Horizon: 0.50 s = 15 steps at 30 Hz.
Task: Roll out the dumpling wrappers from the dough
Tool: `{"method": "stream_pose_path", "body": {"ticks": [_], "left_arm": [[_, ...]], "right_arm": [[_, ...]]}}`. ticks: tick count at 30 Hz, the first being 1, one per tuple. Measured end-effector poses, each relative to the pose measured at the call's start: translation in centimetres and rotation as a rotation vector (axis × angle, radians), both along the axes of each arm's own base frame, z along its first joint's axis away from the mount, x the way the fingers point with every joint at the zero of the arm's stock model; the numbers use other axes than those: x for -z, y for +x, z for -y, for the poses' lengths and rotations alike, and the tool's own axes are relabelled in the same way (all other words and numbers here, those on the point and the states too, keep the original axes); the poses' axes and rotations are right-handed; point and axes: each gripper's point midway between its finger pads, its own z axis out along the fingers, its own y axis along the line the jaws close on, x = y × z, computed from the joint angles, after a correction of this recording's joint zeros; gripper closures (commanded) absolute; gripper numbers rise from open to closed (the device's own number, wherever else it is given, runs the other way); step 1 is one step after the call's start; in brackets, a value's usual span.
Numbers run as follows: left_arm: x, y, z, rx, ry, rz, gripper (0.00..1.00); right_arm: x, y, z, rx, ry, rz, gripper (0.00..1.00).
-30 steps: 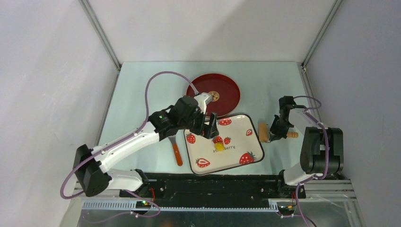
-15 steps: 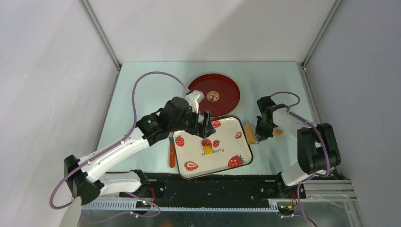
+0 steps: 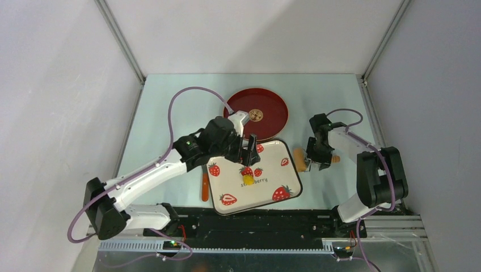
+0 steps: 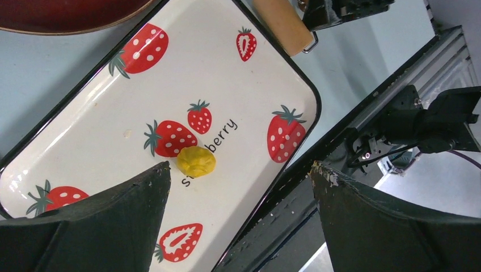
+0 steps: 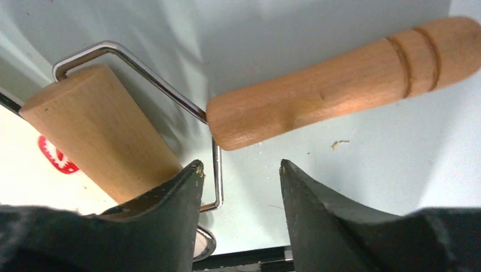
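**Roller Grasp Could Slip and Jolt the Tray**

The small bright yellow dough lump (image 4: 195,161) is seen unflattened near the middle of the white strawberry-print tray (image 4: 198,68). The left gripper (image 4: 238,167) is held released above it. Just beside the tray's right rim, the wooden roller with wire frame (image 5: 96,130) is straddled by the right gripper (image 5: 238,167), which is spread with nothing clamped. If thin wire is pinched, the roller could be swung into the tray.

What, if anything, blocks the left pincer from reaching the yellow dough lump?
Probably nothing, so yes. The left pincer hovers open over the strawberry-print tray. The dough lump lies uncovered on the tray, below the gap between the fingers.
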Motion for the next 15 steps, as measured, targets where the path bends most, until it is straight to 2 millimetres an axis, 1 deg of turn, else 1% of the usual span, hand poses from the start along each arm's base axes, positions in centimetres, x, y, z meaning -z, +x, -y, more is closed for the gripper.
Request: {"method": "stream_pose_path", "body": {"ticks": [1, 2, 3, 8, 10, 15], "left_arm": [[0.2, 0.0, 0.1, 0.001, 0.005, -0.004, 0.02], [0.5, 0.1, 0.1, 0.001, 0.011, -0.009, 0.02], [0.7, 0.2, 0.2, 0.001, 0.016, -0.013, 0.02], [1.5, 0.8, 1.0, 0.018, 0.045, -0.028, 0.02], [1.7, 1.1, 1.6, 0.033, 0.057, -0.030, 0.02], [1.7, 2.3, 4.1, 0.111, 0.097, 0.012, 0.02]], "right_arm": [[0.0, 0.0, 0.5, 0.007, -0.012, -0.001, 0.32], [-0.1, -0.1, 0.8, 0.008, -0.022, -0.002, 0.29], [-0.3, -0.1, 1.0, 0.005, -0.031, 0.000, 0.24], [-1.5, -0.3, 1.2, -0.007, -0.032, 0.031, 0.09], [-2.1, -0.4, 1.3, -0.008, -0.030, 0.044, 0.04], [-3.5, -0.6, 1.5, 0.010, 0.027, 0.074, 0.03]]}}
